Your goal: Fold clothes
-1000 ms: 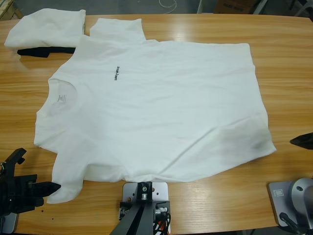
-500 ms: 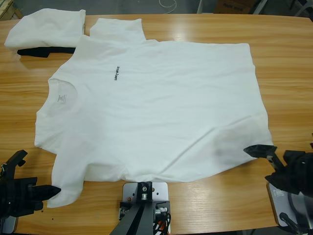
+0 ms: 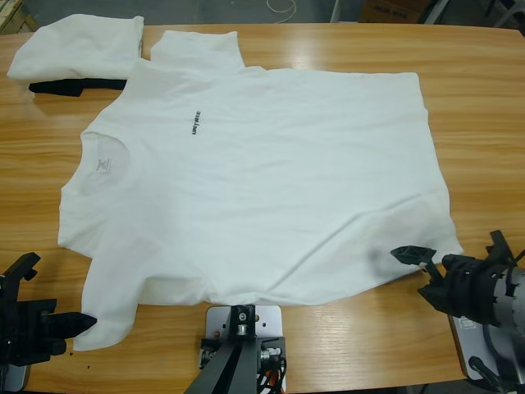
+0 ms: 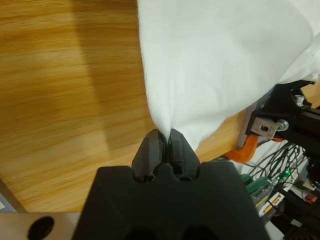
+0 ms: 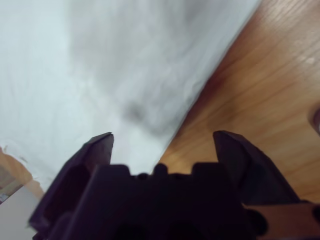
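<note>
High view: my left gripper meets the sleeve tip of the T-shirt spread flat on the table. Left wrist view alone shows its jaws pinching that cloth. My right gripper gapes wide over the hem corner.

The left gripper sits low at the table's near left corner, jaws pinched together on a fold of white cloth. The right gripper reaches in from the near right corner, its jaws spread wide apart.
</note>
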